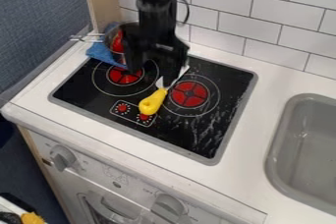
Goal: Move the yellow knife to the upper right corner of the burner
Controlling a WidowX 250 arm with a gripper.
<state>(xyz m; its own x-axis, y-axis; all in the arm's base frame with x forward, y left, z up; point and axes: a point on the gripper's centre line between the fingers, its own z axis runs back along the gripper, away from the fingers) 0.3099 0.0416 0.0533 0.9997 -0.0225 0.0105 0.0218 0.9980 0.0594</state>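
We see the gripper point(152, 77) with its fingers spread wide, apparently holding nothing. On the stovetop point(226, 73), the yellow knife point(152, 103) passes beneath the image-right finger, handle nearer us, long axis slanting up-right beside the right burner point(189, 94).

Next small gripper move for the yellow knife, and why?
Probably nudge the open gripper toward the right-hand red burner before closing: one finger overlaps the blade of the yellow knife in view, while the other hangs well clear of it.

No readable text, oven-panel print point(148, 190) (too tiny)
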